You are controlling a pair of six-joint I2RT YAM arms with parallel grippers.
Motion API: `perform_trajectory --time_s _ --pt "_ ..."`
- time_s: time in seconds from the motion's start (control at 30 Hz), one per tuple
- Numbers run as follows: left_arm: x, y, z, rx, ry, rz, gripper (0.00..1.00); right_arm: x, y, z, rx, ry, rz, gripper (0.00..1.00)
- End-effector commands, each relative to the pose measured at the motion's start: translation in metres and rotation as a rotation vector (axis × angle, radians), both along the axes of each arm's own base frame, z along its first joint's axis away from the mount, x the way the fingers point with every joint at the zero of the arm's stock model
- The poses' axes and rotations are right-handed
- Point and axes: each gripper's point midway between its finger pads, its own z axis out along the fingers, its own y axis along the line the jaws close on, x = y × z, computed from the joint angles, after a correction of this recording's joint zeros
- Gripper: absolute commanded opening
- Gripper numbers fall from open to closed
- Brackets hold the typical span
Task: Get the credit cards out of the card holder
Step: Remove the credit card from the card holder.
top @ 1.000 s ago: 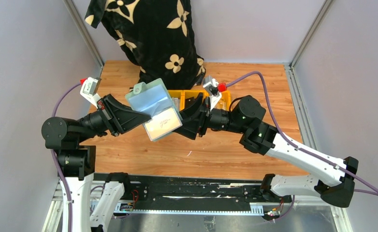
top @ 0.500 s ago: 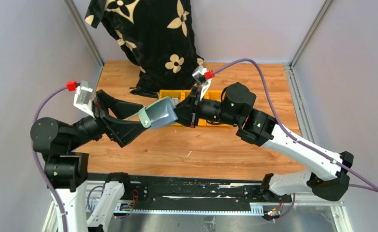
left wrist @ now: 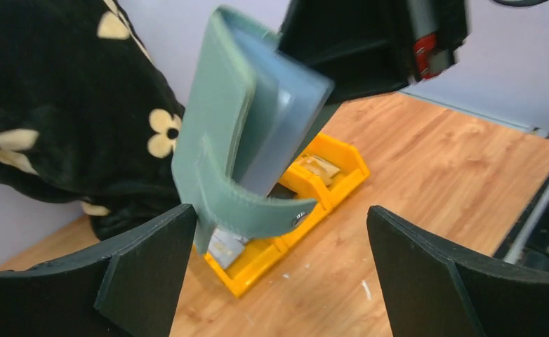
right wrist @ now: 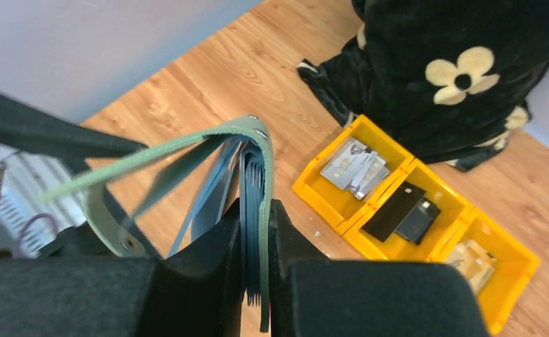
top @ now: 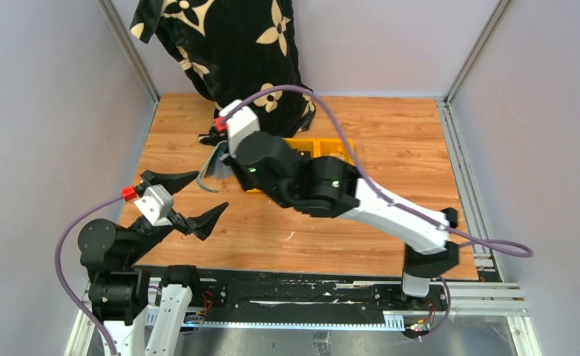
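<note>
My right gripper (right wrist: 255,232) is shut on the card holder (right wrist: 258,175), a sage-green wallet held edge-on in the air with its snap tab (left wrist: 258,207) hanging loose. Its pale blue pocket layers are pinched between the fingers, and I cannot tell whether a card sits in them. From above, the card holder (top: 210,167) hangs beside the right gripper (top: 224,159), just left of the yellow bins. My left gripper (top: 211,190) is open, just below and in front of the holder and apart from it; its fingers (left wrist: 145,270) frame it. Credit cards lie in the bins: silver (right wrist: 356,165), black (right wrist: 405,210), tan (right wrist: 472,263).
A row of three joined yellow bins (top: 331,144) sits mid-table, partly under my right arm. A black fabric with cream flowers (top: 235,52) hangs at the back and rests on the table behind the bins. Grey walls stand left and right.
My left gripper opened wide, let go of the card holder and drew back toward the near left. The right gripper closed on the holder and swung it left; the holder went from spread open to folded.
</note>
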Motion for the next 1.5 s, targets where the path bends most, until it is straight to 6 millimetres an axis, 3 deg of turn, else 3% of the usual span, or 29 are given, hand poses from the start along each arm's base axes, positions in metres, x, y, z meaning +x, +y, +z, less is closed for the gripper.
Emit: perform_trajectory --time_s 0.0,0.2,0.33,0.53,0.77,1.0,1.47 --pt "-0.001 0.009 0.013 0.073 -0.257 0.064 1.00 0.003 -0.006 -0.008 -0.205 -0.145 -0.179 0.00" --pt "0.012 0.029 0.023 0.084 -0.339 0.202 1.00 -0.020 0.020 0.010 -0.130 -0.193 -0.141 0.00" --pt "0.004 0.019 0.024 0.100 -0.370 0.132 1.00 -0.027 0.022 0.009 -0.099 -0.162 -0.126 0.00" --pt "-0.010 -0.005 -0.006 0.176 -0.344 -0.052 1.00 -0.033 0.030 0.008 -0.059 -0.124 -0.088 0.00" --pt "0.003 0.007 -0.004 0.206 -0.396 0.042 1.00 -0.053 0.054 -0.009 -0.010 -0.014 0.013 0.00" --pt "0.011 0.025 -0.005 0.268 -0.423 0.157 1.00 -0.051 0.039 -0.011 -0.039 -0.026 0.003 0.00" --pt "-0.006 0.020 0.000 0.273 -0.390 0.117 0.92 -0.050 -0.001 -0.010 -0.073 -0.060 0.001 0.00"
